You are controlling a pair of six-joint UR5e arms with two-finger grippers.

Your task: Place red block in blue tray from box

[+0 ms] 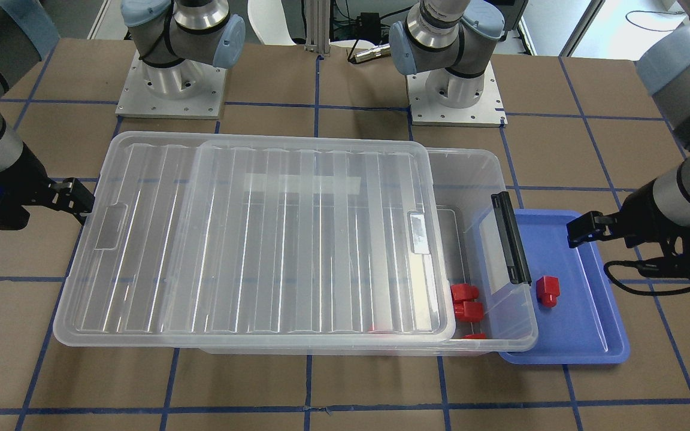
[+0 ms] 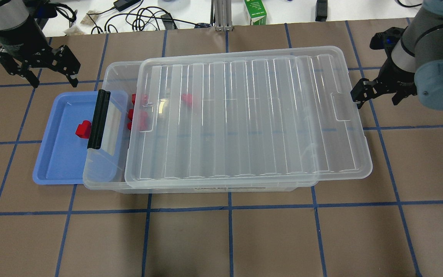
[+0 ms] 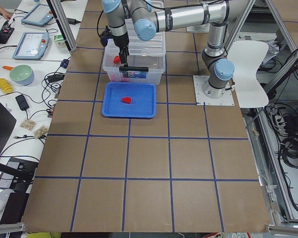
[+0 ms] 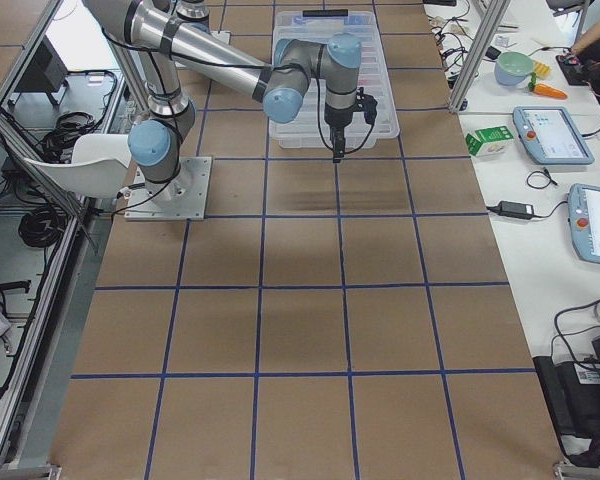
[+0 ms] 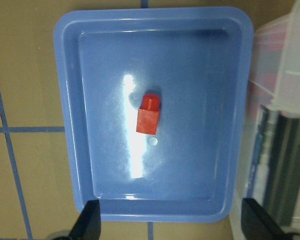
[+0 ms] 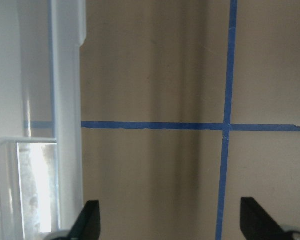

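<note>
A red block [image 1: 547, 290] lies alone in the blue tray [image 1: 590, 326], also in the overhead view [image 2: 83, 129] and the left wrist view [image 5: 149, 115]. The tray [image 2: 58, 161] touches the latch end of the clear box [image 2: 108, 169]. The ribbed lid [image 2: 244, 115] sits slid toward my right, leaving a gap. Other red pieces [image 2: 139, 115] lie in that gap. My left gripper [image 2: 52, 77] hangs open and empty above the tray [image 5: 200, 75]. My right gripper [image 2: 377, 96] is open and empty beside the lid's far short end.
The black latch bar [image 2: 98, 119] stands up between the tray and the box opening. A green carton [image 2: 255, 11] and cables lie on the bench beyond the table. The arm bases [image 1: 170, 90] stand behind the box.
</note>
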